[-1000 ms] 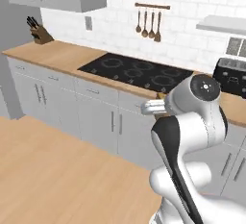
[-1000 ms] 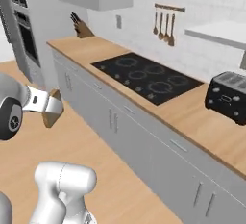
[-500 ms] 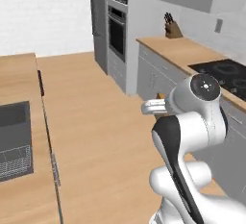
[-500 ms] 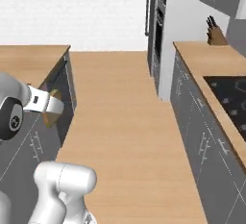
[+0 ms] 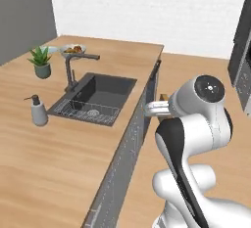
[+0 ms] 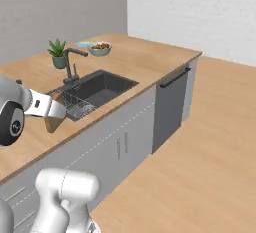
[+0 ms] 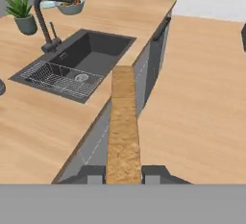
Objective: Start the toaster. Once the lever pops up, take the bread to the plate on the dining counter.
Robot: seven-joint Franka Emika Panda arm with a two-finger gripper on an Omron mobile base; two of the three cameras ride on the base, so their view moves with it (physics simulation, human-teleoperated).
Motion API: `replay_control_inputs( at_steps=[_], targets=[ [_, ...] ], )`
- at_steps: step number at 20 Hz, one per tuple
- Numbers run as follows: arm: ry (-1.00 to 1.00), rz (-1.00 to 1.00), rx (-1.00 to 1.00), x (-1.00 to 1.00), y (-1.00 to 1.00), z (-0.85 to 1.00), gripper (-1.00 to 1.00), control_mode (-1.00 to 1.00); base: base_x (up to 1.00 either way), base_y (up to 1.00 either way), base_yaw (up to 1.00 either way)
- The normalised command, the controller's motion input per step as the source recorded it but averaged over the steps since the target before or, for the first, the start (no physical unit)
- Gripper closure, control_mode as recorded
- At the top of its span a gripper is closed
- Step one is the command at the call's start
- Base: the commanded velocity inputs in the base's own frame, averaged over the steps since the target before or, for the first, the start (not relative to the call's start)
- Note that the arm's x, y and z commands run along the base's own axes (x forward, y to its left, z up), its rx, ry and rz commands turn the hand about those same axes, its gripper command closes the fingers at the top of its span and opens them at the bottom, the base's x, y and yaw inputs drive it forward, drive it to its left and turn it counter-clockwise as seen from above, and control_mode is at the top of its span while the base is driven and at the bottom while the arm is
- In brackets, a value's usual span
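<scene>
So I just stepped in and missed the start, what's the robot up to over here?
It is carrying the bread, a slice pinched edge-on in the gripper, beside the dining counter. That wood-topped island has a dark sink, a potted plant and a bowl of fruit at its far end. A pale blue plate peeks out just behind the bowl, so the bread is not yet delivered.

- Large light-wood-topped counter (image 5: 73, 173) with pale grey sides, a dark sunken sink (image 5: 95, 97) set into it.
- On it: small potted green plant (image 5: 41, 61), pale bowl of fruit (image 5: 72, 51), grey soap dispenser (image 5: 37, 110), dark tap (image 5: 73, 70) beside the sink, round pale blue plate (image 6: 84, 44) just beside the bowl.
</scene>
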Motion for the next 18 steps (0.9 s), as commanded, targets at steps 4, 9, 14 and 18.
replay_control_inputs(
  at_steps=[4, 9, 14, 18],
  targets=[
    [0.00, 0.00, 0.00, 0.00, 0.00, 0.00, 1.00, 1.00, -0.18, 0.00, 1.00],
    [0.00, 0.00, 0.00, 0.00, 0.00, 0.00, 1.00, 1.00, -0.28, 0.24, 1.00],
    [0.00, 0.00, 0.00, 0.00, 0.00, 0.00, 1.00, 1.00, -0.21, 0.83, 0.88],
    [0.00, 0.00, 0.00, 0.00, 0.00, 0.00, 1.00, 1.00, -0.06, 1.00, 0.66]
  ],
)
